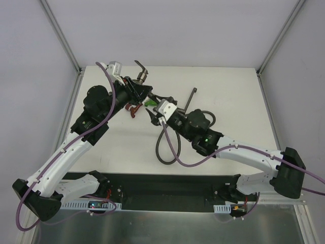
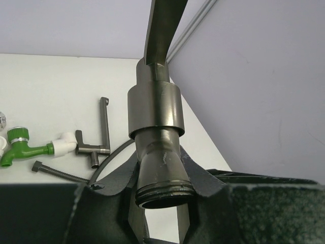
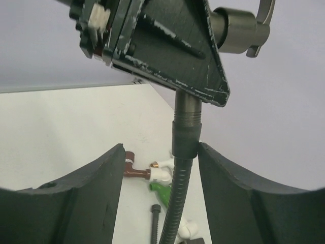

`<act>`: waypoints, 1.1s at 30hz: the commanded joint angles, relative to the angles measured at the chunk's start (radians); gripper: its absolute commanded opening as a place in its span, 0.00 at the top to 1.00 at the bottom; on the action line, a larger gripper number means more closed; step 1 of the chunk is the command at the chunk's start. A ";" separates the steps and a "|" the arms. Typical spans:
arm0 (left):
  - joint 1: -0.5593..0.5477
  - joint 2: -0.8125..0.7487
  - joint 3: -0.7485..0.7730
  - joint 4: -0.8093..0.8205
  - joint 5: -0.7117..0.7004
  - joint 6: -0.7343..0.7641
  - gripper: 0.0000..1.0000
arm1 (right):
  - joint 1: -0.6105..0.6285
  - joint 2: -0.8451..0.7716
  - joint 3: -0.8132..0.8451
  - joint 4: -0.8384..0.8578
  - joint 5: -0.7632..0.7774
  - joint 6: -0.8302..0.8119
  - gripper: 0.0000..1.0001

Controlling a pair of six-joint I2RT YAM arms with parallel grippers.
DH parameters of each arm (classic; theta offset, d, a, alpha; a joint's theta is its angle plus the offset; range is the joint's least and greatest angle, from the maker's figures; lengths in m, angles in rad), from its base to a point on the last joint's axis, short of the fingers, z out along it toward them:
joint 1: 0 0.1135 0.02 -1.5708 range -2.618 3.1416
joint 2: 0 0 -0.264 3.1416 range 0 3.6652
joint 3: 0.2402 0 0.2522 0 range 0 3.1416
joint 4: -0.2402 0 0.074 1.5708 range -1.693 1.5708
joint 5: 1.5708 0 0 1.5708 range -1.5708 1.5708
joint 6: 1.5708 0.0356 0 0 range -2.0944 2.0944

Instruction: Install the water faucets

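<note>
The grey metal faucet (image 2: 155, 109) is held clamped in the left gripper (image 1: 138, 86), raised over the counter (image 1: 228, 101) near its far edge, left of the middle. Its lever handle points up and its threaded end is turned toward the left wrist camera. The right gripper (image 1: 151, 114) is seen just below it, with its fingers (image 3: 86, 203) spread apart on either side of the dark hose (image 3: 177, 203). No grip on the hose is shown. In the right wrist view, the hose's collar is seen against the faucet's threaded stem; how far it is screwed on cannot be told. The rest of the hose is looped toward the near edge. A red faucet (image 1: 133, 109), a green faucet (image 2: 20, 150) and a white faucet (image 3: 162, 175) are laid on the counter beneath the grippers. A dark grey faucet (image 1: 189, 99) is laid beside them, toward the right edge.
</note>
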 commanded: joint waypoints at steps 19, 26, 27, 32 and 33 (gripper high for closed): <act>0.002 -0.014 0.047 0.067 0.025 -0.039 1.00 | 0.058 0.123 0.096 0.185 0.249 -0.168 0.84; 0.002 0.027 0.104 0.018 0.144 0.059 1.00 | 0.044 0.054 0.117 0.011 0.154 -0.127 0.98; 0.002 0.032 0.121 0.012 0.195 0.073 1.00 | 0.033 0.040 0.120 -0.054 0.092 -0.093 0.98; 0.008 0.050 0.163 -0.034 0.324 0.174 1.00 | -0.076 -0.067 0.142 -0.206 -0.219 0.054 0.98; 0.011 0.052 0.170 -0.040 0.377 0.185 1.00 | -0.096 -0.079 0.149 -0.253 -0.271 0.104 0.98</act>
